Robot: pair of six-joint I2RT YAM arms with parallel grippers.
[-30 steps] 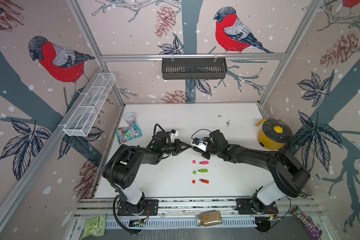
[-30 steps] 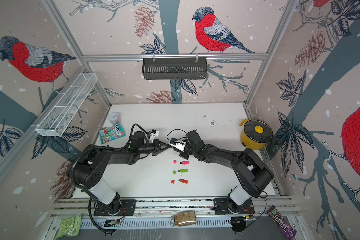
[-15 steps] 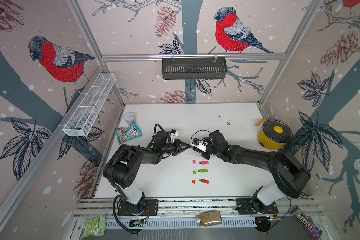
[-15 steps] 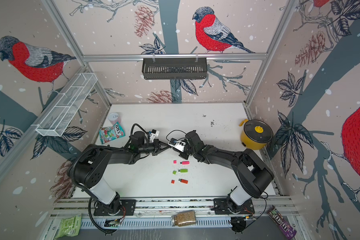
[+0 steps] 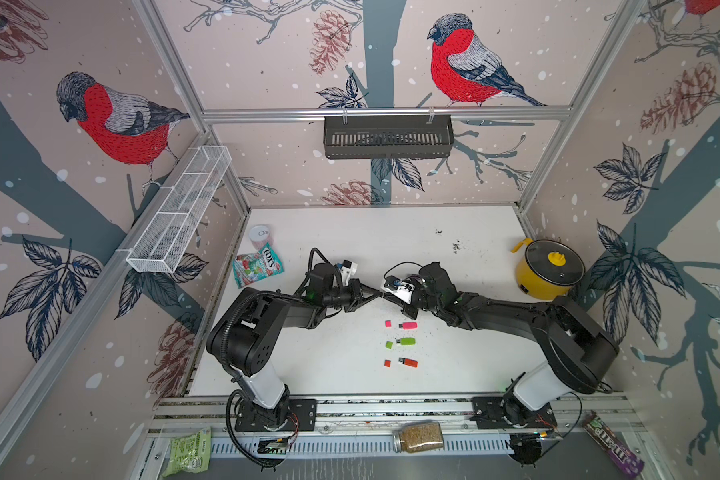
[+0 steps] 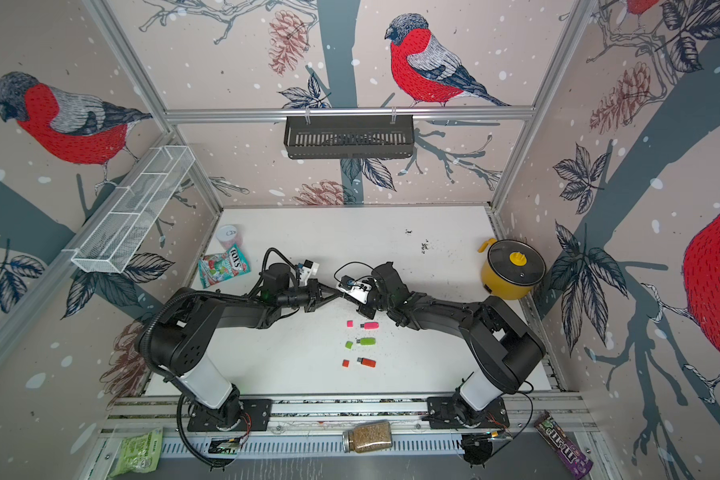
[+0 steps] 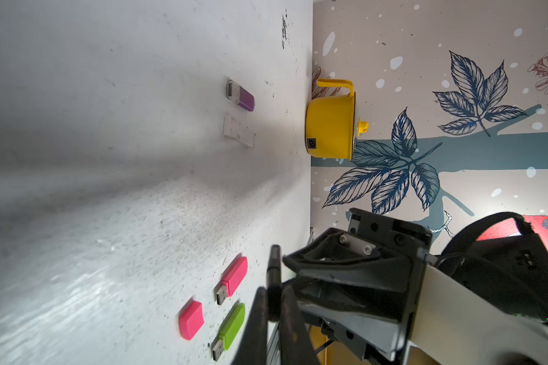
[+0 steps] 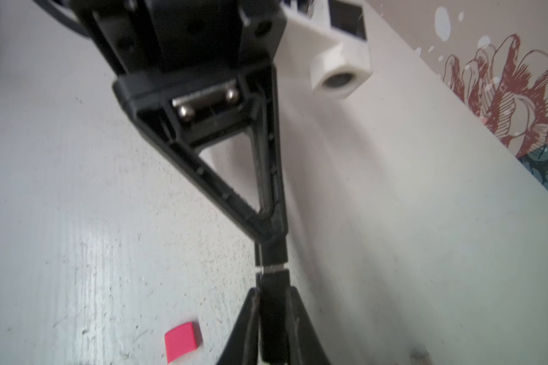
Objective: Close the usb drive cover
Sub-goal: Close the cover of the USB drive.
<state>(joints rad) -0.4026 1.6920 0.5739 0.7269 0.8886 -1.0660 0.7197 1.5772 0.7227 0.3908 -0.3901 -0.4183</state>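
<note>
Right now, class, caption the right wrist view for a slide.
Left gripper holds a black cover to the black USB drive in the right gripper, a metal sliver showing between.

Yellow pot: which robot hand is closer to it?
Right, narrowly. Both grippers pinch the black usb drive tip to tip mid-table; the right gripper is toward the yellow pot, the left gripper on the far side.

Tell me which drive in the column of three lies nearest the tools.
The pink drive; the green drive comes next, the orange drive last.
</note>
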